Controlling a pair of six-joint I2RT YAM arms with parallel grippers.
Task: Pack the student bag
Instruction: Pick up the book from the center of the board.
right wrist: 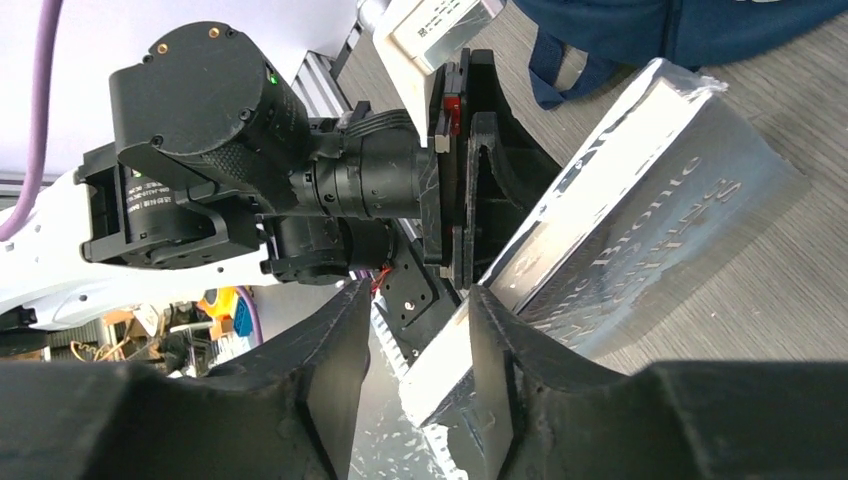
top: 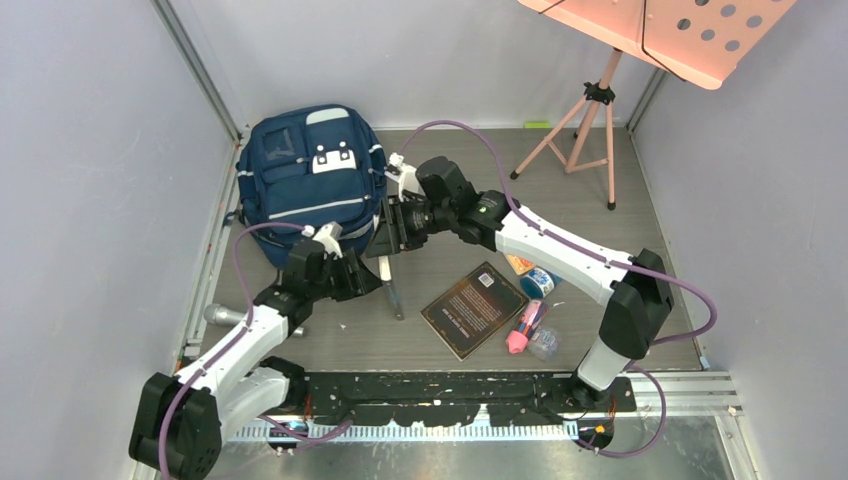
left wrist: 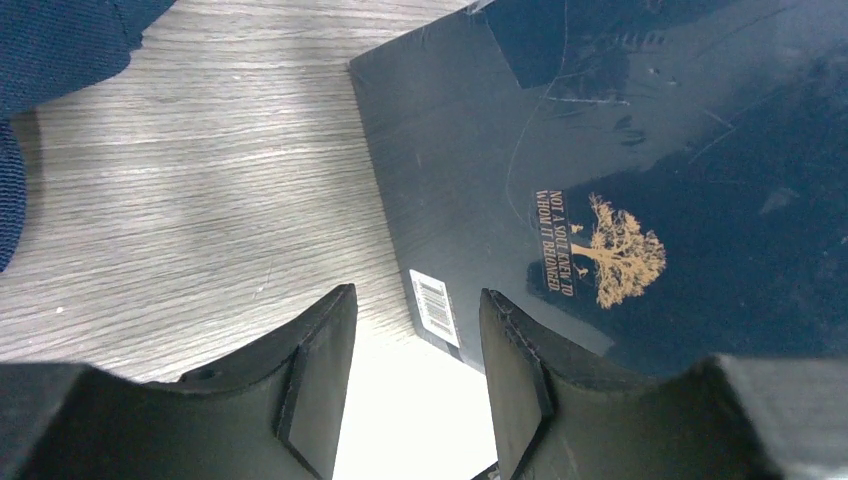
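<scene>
Student bag [top: 300, 190] waits far left; left gripper [left wrist: 418, 300] and right gripper [right wrist: 420, 295] flank the book [right wrist: 640, 200], grip unclear, and slack jaws would drop it.

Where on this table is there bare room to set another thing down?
Bare wood shows between the left arm and the flat book, and behind the right arm, between the student bag and the pink tripod. It is crowded right of that book, where small items cluster.
</scene>
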